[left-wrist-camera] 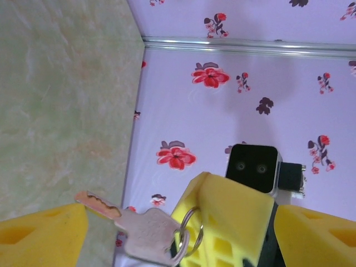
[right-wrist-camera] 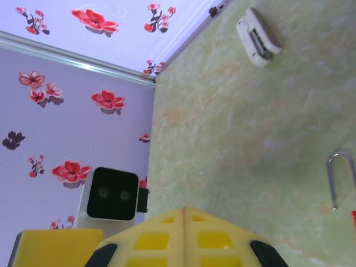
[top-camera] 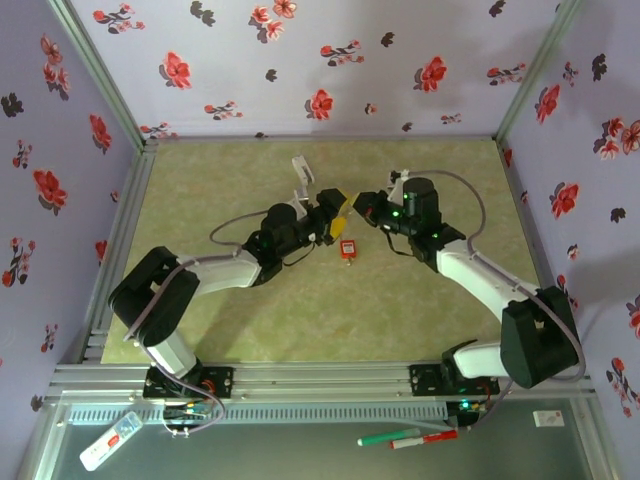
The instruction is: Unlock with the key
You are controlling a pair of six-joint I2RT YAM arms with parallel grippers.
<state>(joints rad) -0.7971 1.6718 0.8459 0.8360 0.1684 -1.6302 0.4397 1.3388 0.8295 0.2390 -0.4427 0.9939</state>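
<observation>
1. My L pincer (left-wrist-camera: 181,214): released, jaws wide either side of the key (left-wrist-camera: 139,232), nothing gripped.
2. My R pincer (right-wrist-camera: 183,218): clenched on the key's ring end, in the air above & just beyond the padlock (top-camera: 347,250).
3. Doing it well, I reckon: L pads should meet the flat head, not the blade tip. R lets go only once L is firm.
4. Key's long axis runs jaw to jaw across L. Blade points away from R pincer.
</observation>
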